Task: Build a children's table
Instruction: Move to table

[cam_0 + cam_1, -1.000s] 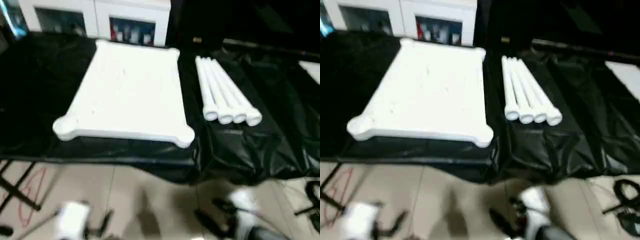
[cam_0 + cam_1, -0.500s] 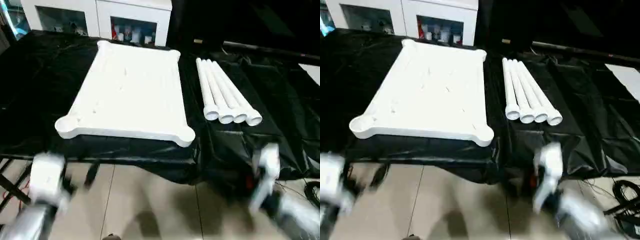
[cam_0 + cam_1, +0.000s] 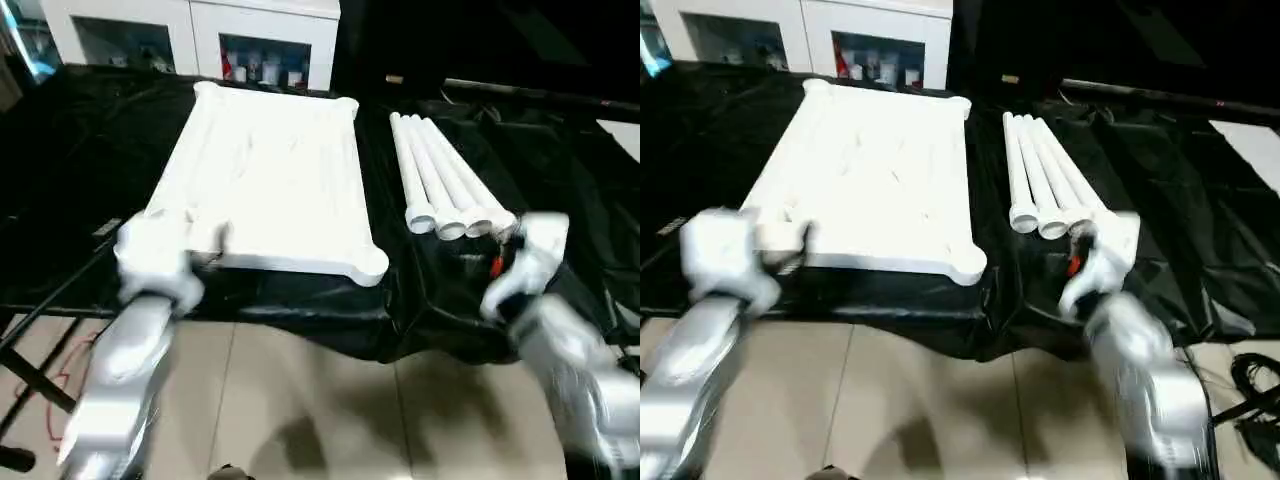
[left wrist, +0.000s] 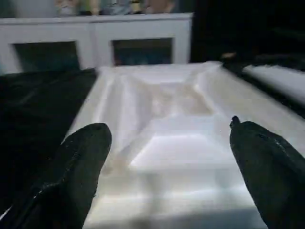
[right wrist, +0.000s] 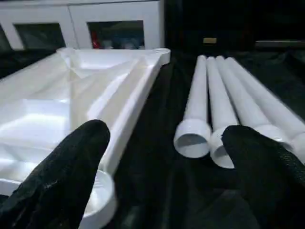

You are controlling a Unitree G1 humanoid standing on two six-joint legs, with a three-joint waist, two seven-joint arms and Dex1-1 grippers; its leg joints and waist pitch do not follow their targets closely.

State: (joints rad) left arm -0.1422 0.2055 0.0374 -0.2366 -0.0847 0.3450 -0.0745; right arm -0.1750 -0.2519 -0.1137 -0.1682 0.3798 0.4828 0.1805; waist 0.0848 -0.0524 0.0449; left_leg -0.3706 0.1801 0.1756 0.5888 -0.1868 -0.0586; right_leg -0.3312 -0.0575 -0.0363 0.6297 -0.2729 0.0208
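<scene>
The white tabletop [image 3: 270,170] lies ribbed side up on the black cloth, with round sockets at its corners. Several white tubular legs [image 3: 445,180] lie side by side to its right, open ends toward me. My left gripper [image 4: 167,129] hovers open at the tabletop's near left corner, its black fingers [image 4: 81,162] spread wide with nothing between them. My right gripper [image 5: 167,129] is open just in front of the legs' near ends [image 5: 193,138], holding nothing, with the tabletop's near right socket [image 5: 102,191] beside it.
A white glass-door cabinet [image 3: 200,35] stands behind the table. Black cloth [image 3: 60,150] drapes over the table's front edge to the tiled floor [image 3: 300,400]. A black stand's feet [image 3: 30,370] are at lower left, and cables [image 3: 1255,385] lie at lower right.
Both arms have risen from low in front up to the table's front edge, the left to the tabletop's near left corner, the right to the legs' near ends. Both grippers stay open.
</scene>
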